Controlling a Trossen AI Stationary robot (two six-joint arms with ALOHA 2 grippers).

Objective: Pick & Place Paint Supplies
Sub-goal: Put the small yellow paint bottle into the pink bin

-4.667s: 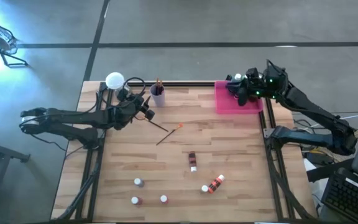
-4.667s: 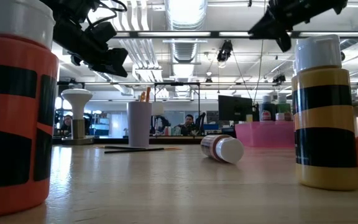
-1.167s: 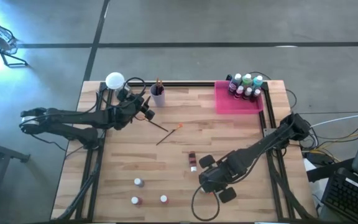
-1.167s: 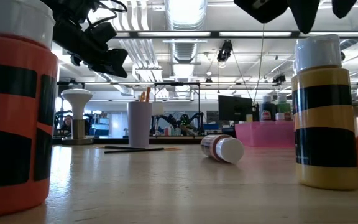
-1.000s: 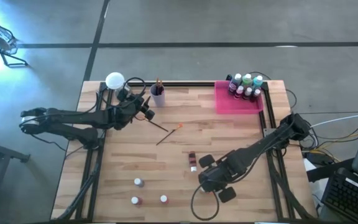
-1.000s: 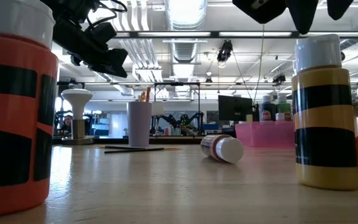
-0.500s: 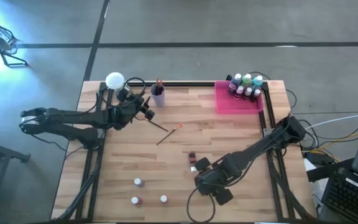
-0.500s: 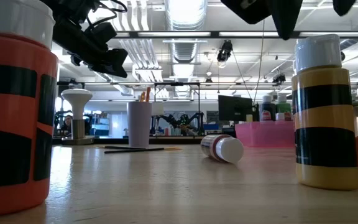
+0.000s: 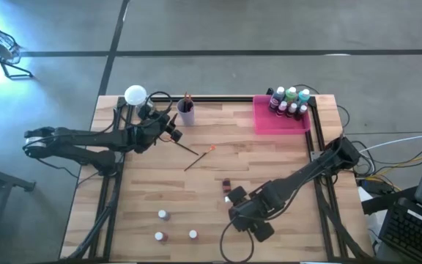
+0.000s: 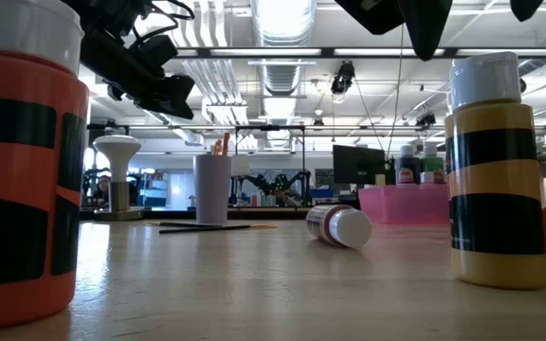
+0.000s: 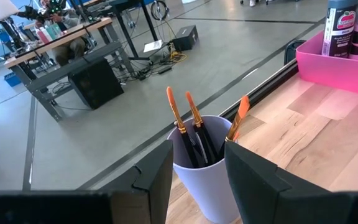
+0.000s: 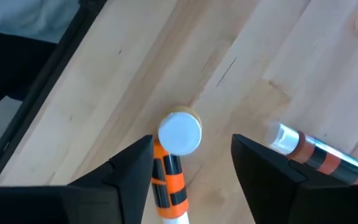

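Observation:
My right gripper (image 9: 240, 210) hangs open, pointing down, over the near right part of the table. In its wrist view, the right gripper (image 12: 191, 163) has a finger on either side of an upright white-capped yellow bottle (image 12: 179, 132) without touching it. An orange striped bottle (image 12: 168, 187) lies against that bottle's foot, and a brown striped bottle (image 12: 312, 153) lies a little apart. My left gripper (image 9: 172, 133) waits open by the lilac cup (image 11: 204, 163), which holds three brushes. Two more brushes (image 9: 197, 157) lie close together on the wood.
The pink tray (image 9: 269, 123) sits at the far right corner with several bottles (image 9: 290, 101) standing in it. Three small upright bottles (image 9: 163, 215) stand near the table's near edge, left of my right gripper. A white lamp (image 9: 135, 94) stands at the far left corner.
My right gripper has moved from the pink tray toward the table's near edge, opening wider and pointing down above the bottles. Nothing on the table has moved.

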